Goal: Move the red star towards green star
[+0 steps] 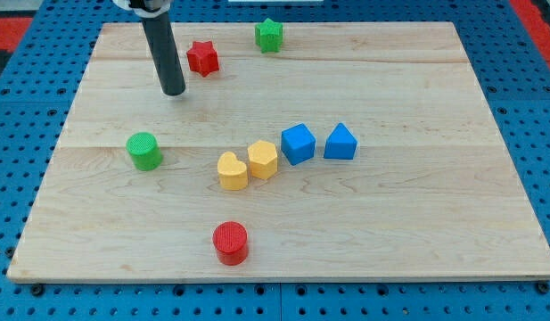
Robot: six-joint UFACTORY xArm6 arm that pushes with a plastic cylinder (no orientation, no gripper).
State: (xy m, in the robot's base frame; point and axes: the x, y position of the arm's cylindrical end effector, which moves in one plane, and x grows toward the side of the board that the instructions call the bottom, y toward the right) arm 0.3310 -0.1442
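The red star (202,57) lies near the view's top, left of centre. The green star (269,35) lies up and to its right, close to the board's top edge, with a small gap between them. My tip (173,91) stands on the board just below and left of the red star, not touching it. The rod rises from the tip up to the view's top.
A green cylinder (144,150) sits at the left. A yellow heart block, a yellow hexagon block, a blue cube (298,143) and a blue wedge-like block (340,142) form a row mid-board. A red cylinder (230,242) sits near the bottom edge of the wooden board (435,223).
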